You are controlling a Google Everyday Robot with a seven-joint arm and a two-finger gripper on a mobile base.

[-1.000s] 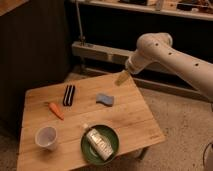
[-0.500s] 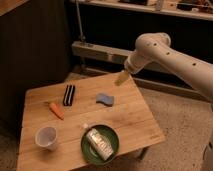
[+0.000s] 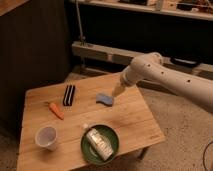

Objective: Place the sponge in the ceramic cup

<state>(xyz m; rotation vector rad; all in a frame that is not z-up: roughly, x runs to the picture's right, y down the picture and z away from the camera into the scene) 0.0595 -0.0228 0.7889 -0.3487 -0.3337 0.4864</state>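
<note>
ceramic cup (image 3: 46,137): upright at the near corner of the tabletop (image 3: 135,125).
sponge (image 3: 104,99): flat on the tabletop, well apart from the cup, long axis across the view.
tool (image 3: 118,91): jaws spread, holding nothing, just beside the sponge's right end.

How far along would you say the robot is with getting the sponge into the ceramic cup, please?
Nothing looks done yet: the sponge lies flat on the table, well apart from the ceramic cup near the table's front corner. In hand: the open claw hovers close beside the sponge, holding nothing. Left: grasp the sponge, carry it across, and drop it into the cup.
</note>
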